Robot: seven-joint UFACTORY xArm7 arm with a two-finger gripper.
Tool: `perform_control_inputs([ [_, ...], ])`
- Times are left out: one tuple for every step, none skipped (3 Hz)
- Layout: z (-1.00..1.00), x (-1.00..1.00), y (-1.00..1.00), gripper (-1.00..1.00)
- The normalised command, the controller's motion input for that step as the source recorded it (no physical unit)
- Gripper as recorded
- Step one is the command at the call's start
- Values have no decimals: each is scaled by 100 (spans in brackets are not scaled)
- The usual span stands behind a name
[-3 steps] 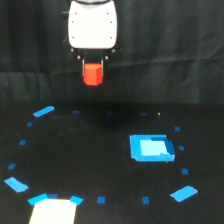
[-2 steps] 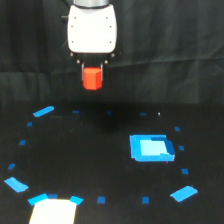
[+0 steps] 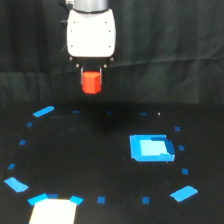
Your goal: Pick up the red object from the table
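The red object (image 3: 91,83), a small red-orange faceted block, hangs in the air well above the table (image 3: 100,160). My gripper (image 3: 91,80) is shut on it, its dark fingers (image 3: 82,75) flanking the block's upper sides beneath the white gripper head (image 3: 91,34). Block and gripper sit at the upper middle of the exterior view, in front of the black curtain. The block's lower half shows below the fingers.
A large blue square patch (image 3: 150,148) lies on the table at the exterior view's right. Blue tape pieces (image 3: 43,111) and small blue squares ring the table. A pale rectangle (image 3: 52,212) sits at the bottom left edge.
The gripper with the red object has shifted slightly toward the exterior view's left and come down a little toward the table.
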Motion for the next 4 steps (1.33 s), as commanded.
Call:
perform_control_inputs([
  [43, -14, -34, -100],
  [7, 3, 22, -100],
  [15, 29, -2, -87],
  [11, 26, 10, -100],
])
